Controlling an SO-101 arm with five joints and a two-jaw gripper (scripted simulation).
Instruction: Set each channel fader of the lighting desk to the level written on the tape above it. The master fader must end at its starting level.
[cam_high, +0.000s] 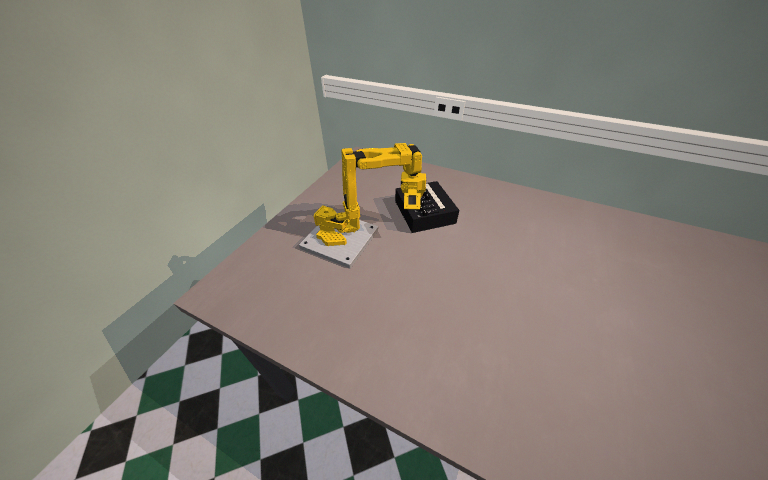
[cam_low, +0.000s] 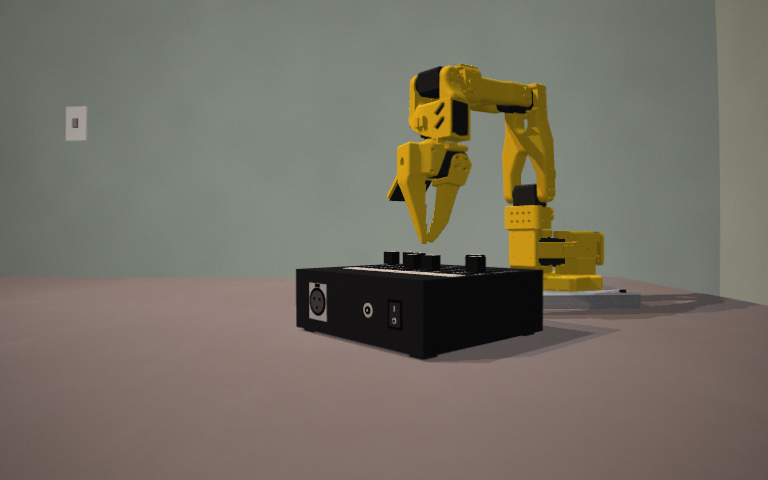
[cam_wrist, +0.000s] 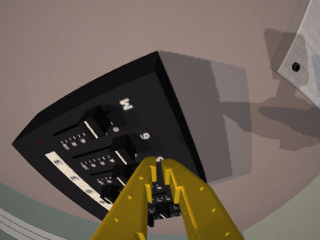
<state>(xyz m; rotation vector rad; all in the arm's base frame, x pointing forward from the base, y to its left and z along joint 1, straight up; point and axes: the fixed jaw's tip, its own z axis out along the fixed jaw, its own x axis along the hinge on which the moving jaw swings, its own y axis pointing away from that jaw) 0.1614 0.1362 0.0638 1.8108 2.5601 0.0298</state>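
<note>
The black lighting desk stands on the table near the arm's base. Several black fader caps stick up from its top; one cap stands apart to the right. In the wrist view one fader sits in the row marked with a letter, other rows lie below it, and a white tape strip runs along the lower left edge. My yellow gripper is shut on nothing and points down, its tips a little above the caps. The lower faders are partly hidden by the fingers.
The arm's base stands on a grey plate left of the desk. The desk's rear panel carries a socket and a switch. Walls stand behind and to the left; a white rail runs along the back wall.
</note>
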